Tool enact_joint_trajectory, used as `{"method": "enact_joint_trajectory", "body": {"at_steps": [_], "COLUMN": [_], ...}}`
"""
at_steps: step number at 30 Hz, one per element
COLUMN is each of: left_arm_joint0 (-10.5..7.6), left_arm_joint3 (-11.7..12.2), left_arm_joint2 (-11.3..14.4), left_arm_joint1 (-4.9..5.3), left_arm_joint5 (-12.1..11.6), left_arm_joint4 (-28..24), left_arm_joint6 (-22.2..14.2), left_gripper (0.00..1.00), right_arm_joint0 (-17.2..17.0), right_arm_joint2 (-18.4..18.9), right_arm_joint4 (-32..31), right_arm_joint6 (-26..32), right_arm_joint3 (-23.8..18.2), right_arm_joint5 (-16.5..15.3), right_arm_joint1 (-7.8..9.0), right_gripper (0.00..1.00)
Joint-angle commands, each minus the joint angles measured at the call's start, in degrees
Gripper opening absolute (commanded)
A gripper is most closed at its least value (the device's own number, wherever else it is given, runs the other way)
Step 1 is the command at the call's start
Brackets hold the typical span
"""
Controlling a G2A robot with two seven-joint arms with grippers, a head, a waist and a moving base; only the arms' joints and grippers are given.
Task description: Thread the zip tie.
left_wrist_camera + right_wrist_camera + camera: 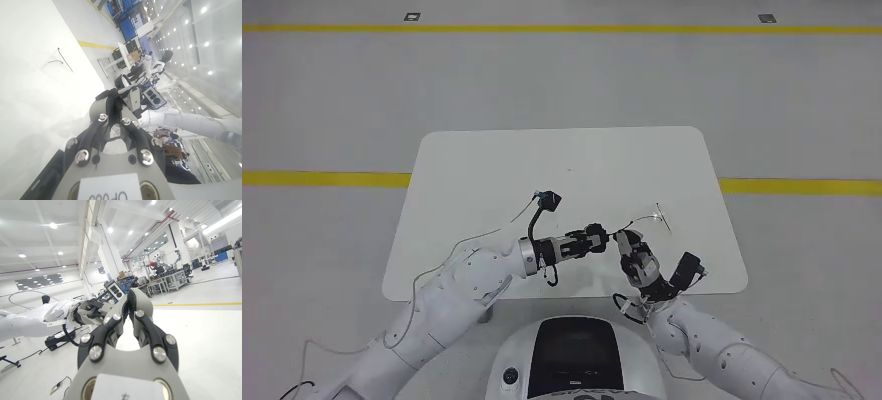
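A: Step?

B: We'd call it a handover from the right gripper to the left. The left gripper [600, 237] sits tip to tip with the right gripper [129, 302], and both have their fingers pressed together. We can't tell if a tie is pinched.

A: Where's the tie?

B: A thin dark zip tie [65, 60] lies flat on the table [492, 170] just beyond the right gripper. A second curved tie [52, 61] seems to touch it.

A: Next move?

B: We judge it needs fine aim, narrow tail into a tiny head slot. The strip looks like slim, springy plastic on a smooth white top, so it likely slides.
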Motion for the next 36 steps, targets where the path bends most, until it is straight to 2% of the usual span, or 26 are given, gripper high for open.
{"method": "enact_joint_trajectory", "body": {"at_steps": [1, 8, 9, 10, 11, 15, 23, 36], "left_arm_joint0": [0.00, 0.00, 0.00, 0.00, 0.00, 0.00, 0.00, 0.00], "left_arm_joint3": [0.0, 0.0, 0.0, 0.0, 0.0, 0.0, 0.0, 0.0], "left_arm_joint2": [0.0, 0.0, 0.0, 0.0, 0.0, 0.0, 0.0, 0.0], "left_arm_joint1": [0.00, 0.00, 0.00, 0.00, 0.00, 0.00, 0.00, 0.00], "left_arm_joint5": [0.0, 0.0, 0.0, 0.0, 0.0, 0.0, 0.0, 0.0], "left_arm_joint4": [0.0, 0.0, 0.0, 0.0, 0.0, 0.0, 0.0, 0.0], "left_arm_joint6": [0.0, 0.0, 0.0, 0.0, 0.0, 0.0, 0.0, 0.0], "left_gripper": [0.00, 0.00, 0.00, 0.00, 0.00, 0.00, 0.00, 0.00], "right_arm_joint0": [0.1, 0.2, 0.2, 0.1, 0.1, -0.8, -3.7, -3.8], "right_arm_joint2": [-0.1, -0.2, -0.1, 0.0, 0.2, 1.1, 1.9, 1.8], "right_arm_joint4": [0.1, 0.2, 0.1, 0.0, -0.1, -1.1, -2.7, -2.7], "right_arm_joint6": [0.1, -0.7, -0.9, -1.1, -1.5, -3.4, -5.6, -5.6], "right_arm_joint3": [0.2, 0.5, 0.5, 0.6, 0.7, 0.9, 0.6, 0.5], "right_arm_joint5": [0.0, 0.0, 0.0, 0.0, 0.0, 0.0, 0.0, 0.0], "right_arm_joint1": [-0.10, -0.22, -0.15, -0.06, 0.07, 0.91, 3.76, 3.89], "right_gripper": [0.00, 0.00, 0.25, 0.89, 1.00, 1.00, 1.00, 1.00]}}
